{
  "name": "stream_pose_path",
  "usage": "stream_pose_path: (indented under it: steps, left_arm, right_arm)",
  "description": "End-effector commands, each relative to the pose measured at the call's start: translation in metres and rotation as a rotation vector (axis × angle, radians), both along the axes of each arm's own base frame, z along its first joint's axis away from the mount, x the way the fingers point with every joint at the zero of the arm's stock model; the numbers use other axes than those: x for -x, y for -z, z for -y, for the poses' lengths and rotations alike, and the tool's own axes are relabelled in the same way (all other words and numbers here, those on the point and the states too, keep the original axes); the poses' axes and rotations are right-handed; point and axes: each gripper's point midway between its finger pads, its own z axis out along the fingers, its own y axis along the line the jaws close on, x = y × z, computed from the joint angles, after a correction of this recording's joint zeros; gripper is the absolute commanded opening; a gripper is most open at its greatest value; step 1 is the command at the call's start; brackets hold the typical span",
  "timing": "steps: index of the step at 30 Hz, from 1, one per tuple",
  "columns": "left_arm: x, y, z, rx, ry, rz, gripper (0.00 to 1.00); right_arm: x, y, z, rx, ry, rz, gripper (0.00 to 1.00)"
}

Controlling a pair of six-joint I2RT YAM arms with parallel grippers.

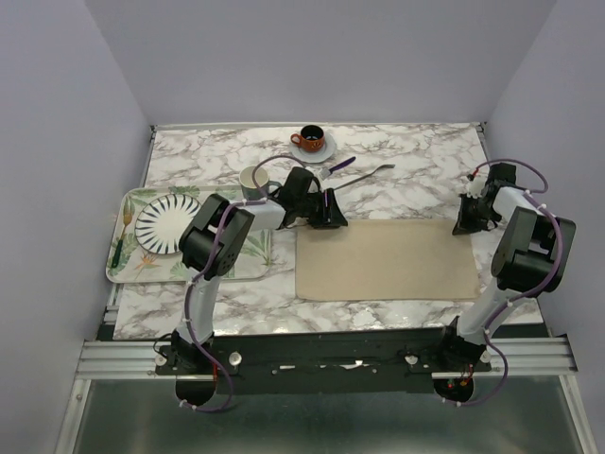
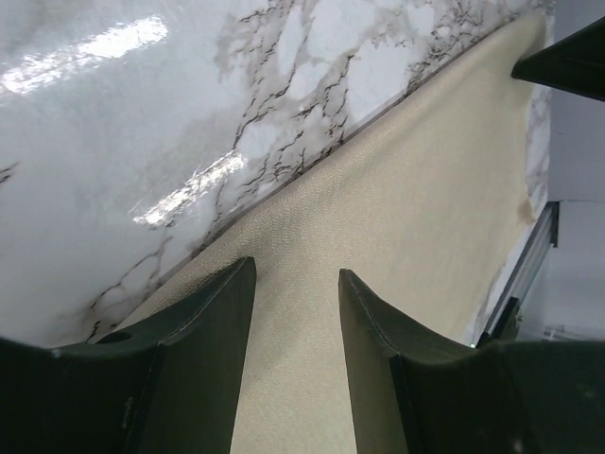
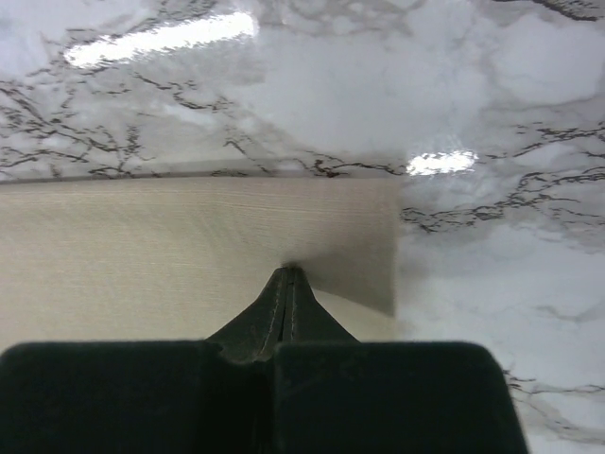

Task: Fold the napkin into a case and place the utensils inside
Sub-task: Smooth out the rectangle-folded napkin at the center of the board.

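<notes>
The right gripper [image 3: 288, 274] is clamped on the napkin [image 3: 142, 246] corner, the left gripper [image 2: 296, 268] spread just inside its edge; closing, then folding, is needed.

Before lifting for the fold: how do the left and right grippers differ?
The left gripper stands open over the napkin; the right gripper is shut, pinching it. Left is at the far-left corner, right at the far-right. Both reach the far edge.

I see the napkin [image 1: 386, 259] lying flat at centre; left of it a tray [image 1: 140, 267] bears a plate [image 1: 161, 225]; behind it lie knife [image 1: 342, 164] and fork [image 1: 373, 172].
</notes>
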Motion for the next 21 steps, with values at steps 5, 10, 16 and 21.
stream_pose_path:
  steps: [5, 10, 16, 21]
  left_arm:
    - [-0.003, 0.006, -0.046, -0.278, -0.054, 0.094, 0.53]
    - [-0.001, 0.005, -0.063, -0.359, -0.063, 0.121, 0.50]
    - [-0.006, 0.000, -0.083, -0.452, -0.098, 0.165, 0.41]
    - [-0.009, -0.003, -0.098, -0.530, -0.117, 0.195, 0.31]
  right_arm:
    - [-0.004, 0.006, 0.031, 0.174, -0.024, -0.019, 0.01]
    - [-0.003, 0.005, 0.033, 0.182, -0.024, -0.021, 0.01]
    - [0.000, 0.007, 0.031, 0.185, -0.033, -0.029, 0.01]
    - [-0.002, 0.007, 0.032, 0.183, -0.028, -0.024, 0.01]
